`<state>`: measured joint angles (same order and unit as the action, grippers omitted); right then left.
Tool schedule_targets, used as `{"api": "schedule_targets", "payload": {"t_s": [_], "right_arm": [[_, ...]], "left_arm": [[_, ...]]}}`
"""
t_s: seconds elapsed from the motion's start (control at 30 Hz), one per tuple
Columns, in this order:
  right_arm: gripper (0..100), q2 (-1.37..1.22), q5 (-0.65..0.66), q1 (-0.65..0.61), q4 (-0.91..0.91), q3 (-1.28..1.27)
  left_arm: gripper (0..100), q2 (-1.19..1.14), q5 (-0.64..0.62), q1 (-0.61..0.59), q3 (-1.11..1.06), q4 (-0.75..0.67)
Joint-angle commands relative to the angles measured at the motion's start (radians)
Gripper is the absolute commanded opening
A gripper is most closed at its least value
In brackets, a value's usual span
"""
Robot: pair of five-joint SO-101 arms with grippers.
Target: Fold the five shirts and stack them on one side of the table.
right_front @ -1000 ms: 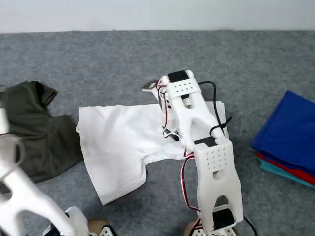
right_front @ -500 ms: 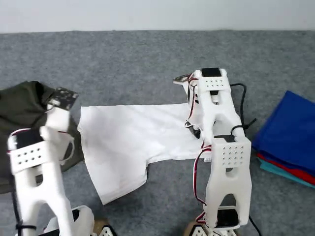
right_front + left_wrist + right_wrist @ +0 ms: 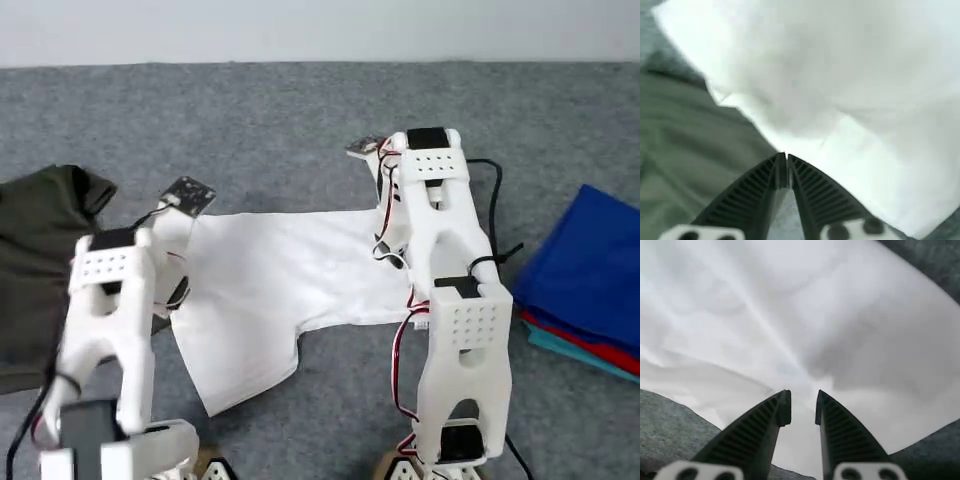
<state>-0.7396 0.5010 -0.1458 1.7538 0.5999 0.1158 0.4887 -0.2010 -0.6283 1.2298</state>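
White shirt (image 3: 270, 290) lies flat in the middle of the worktop (image 3: 250, 110), already folded in half. A second ago the left arm (image 3: 110, 300) was raised at the near left corner, off the cloth. It has since swung in and now stands over the shirt's left edge, where white meets the dark green shirt (image 3: 40, 260). The right arm (image 3: 440, 250) has moved from the shirt's middle out to its right edge.

The left gripper (image 3: 786, 162) has its fingers pressed together with nothing between them. The right gripper (image 3: 803, 407) has its fingers slightly apart above white cloth. With an arm at each end, they look set to take hold for the next fold, though nothing is gripped yet.

A stack of folded shirts (image 3: 590, 280), blue over red over teal, sits at the right edge, so two shirts seem left to do. The worktop has a grey, felt-like cover, and a plain pale wall (image 3: 300, 30) runs behind it.
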Motion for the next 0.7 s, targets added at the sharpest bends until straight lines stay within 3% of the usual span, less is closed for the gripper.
{"api": "schedule_targets", "payload": {"t_s": [0.0, 0.43, 0.67], "right_arm": [[9.6, 0.015, 0.003, -0.004, 0.039, 0.028], [9.6, 0.015, 0.005, 0.004, 0.039, 0.028], [9.6, 0.016, 0.008, 0.004, 0.041, 0.028]], "left_arm": [[2, -0.066, -0.006, 0.029, 0.096, 0.032], [2, -0.233, -0.009, 0.046, 0.113, -0.023], [2, -0.144, -0.043, 0.049, 0.139, 0.002]]}}
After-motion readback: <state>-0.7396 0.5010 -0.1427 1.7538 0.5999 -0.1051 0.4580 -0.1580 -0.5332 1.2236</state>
